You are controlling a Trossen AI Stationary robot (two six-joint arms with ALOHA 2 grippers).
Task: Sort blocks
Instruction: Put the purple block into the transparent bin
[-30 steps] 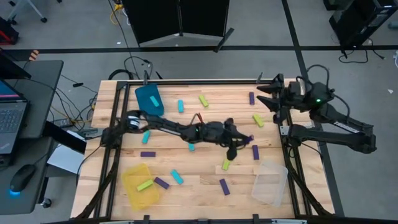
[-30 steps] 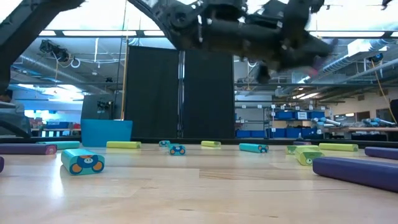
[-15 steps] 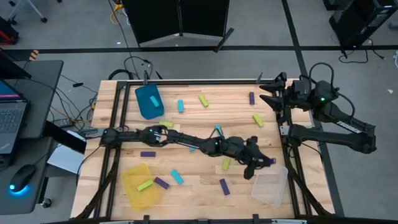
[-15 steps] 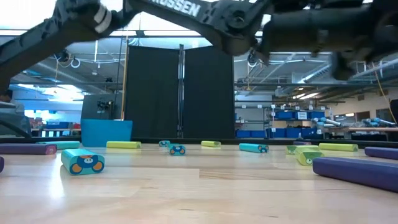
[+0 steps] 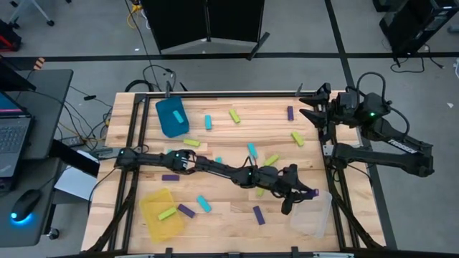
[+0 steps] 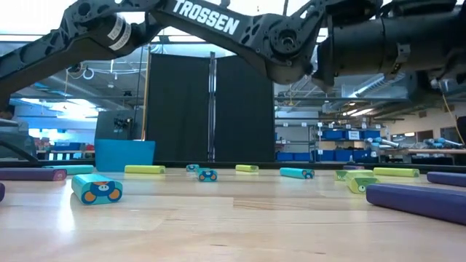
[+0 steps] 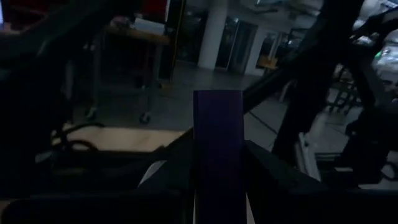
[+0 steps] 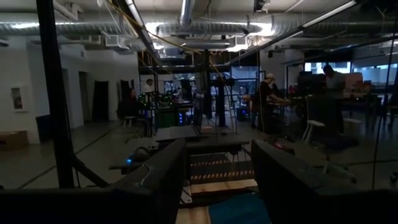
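My left gripper (image 5: 305,195), reaching across to the table's front right corner, is clamped on a purple block (image 7: 217,155) just over the clear bin (image 5: 313,213). Released off-centre, it could clip the rim and bounce out. My right gripper (image 5: 310,109) waits, fingers parted, empty, at the back right corner.

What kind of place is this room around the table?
Probably a robotics lab or workshop in an industrial hall. Bare ducts run along the ceiling, shelves with blue bins stand behind the table, and a desk with a laptop sits beside it.
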